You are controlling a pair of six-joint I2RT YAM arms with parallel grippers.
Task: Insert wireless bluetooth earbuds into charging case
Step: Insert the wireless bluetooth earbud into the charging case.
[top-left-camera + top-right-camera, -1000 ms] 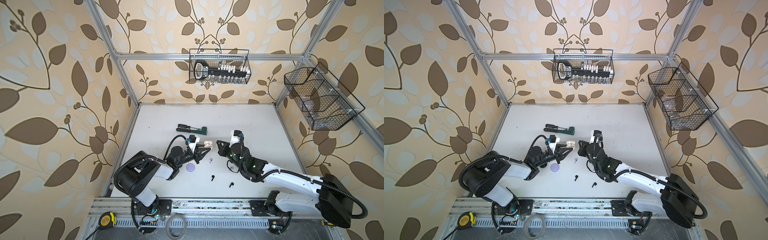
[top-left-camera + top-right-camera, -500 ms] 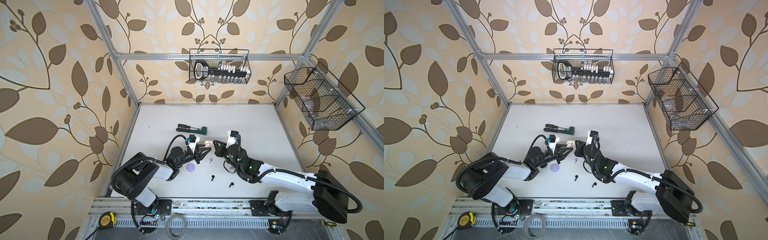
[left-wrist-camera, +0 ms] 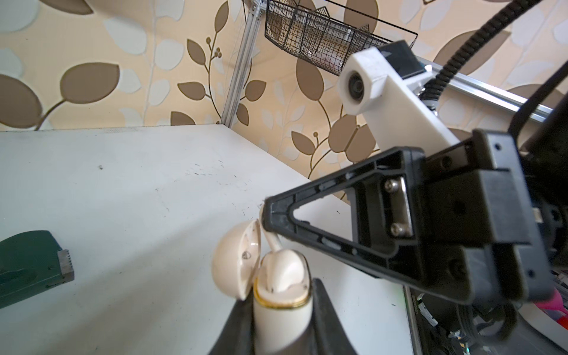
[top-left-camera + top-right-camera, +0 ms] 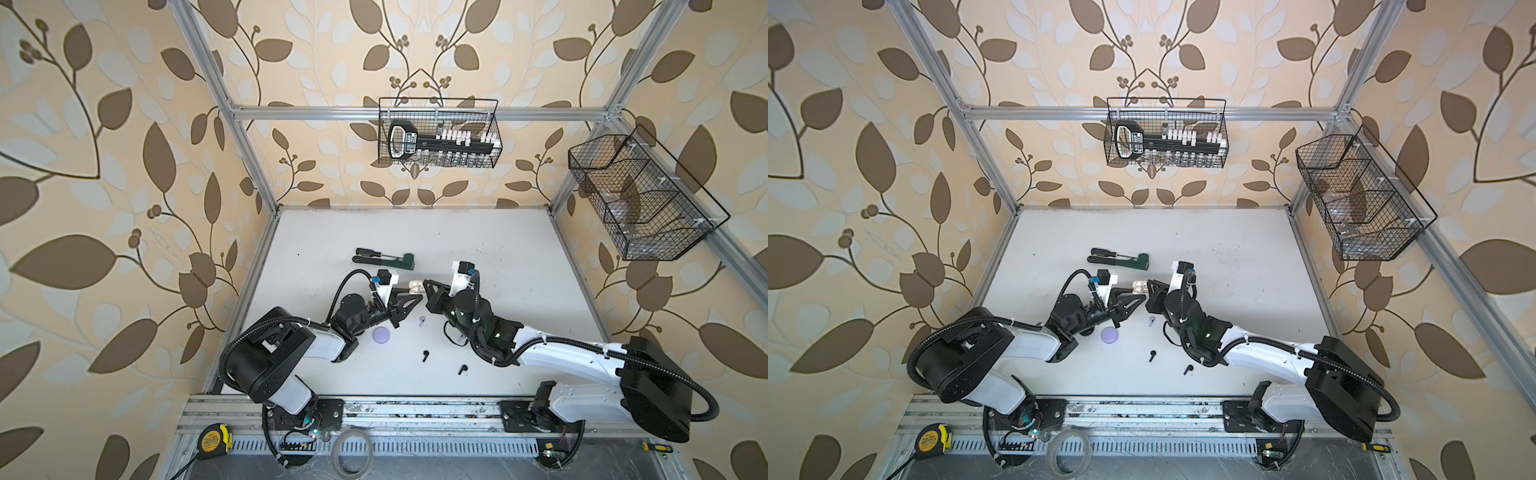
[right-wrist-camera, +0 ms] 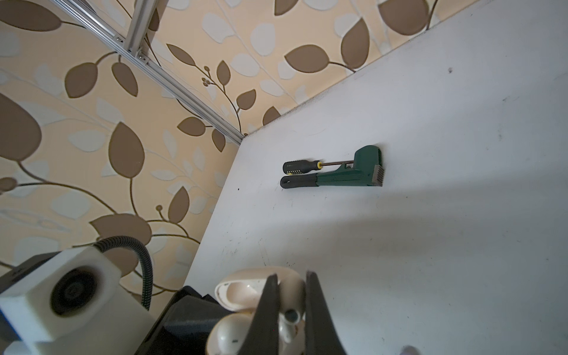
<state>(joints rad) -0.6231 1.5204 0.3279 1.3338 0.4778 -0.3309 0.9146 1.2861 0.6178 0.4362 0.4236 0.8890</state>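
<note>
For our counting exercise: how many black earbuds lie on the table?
2. One black earbud lies near the lilac case; the second black earbud lies nearer the right arm. Others may hide under the arms.

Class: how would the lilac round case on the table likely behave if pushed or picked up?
The lilac round case looks low and domed, so a push would probably slide it, not tip it. Small and plastic-looking: likely light and stiff. Its curved sides may slip from a pinch.

Open cream case (image 3: 281,310) has white bud (image 5: 289,316) at its mouth; lilac bud (image 4: 422,320) and black buds (image 4: 425,355) lie loose.
</note>
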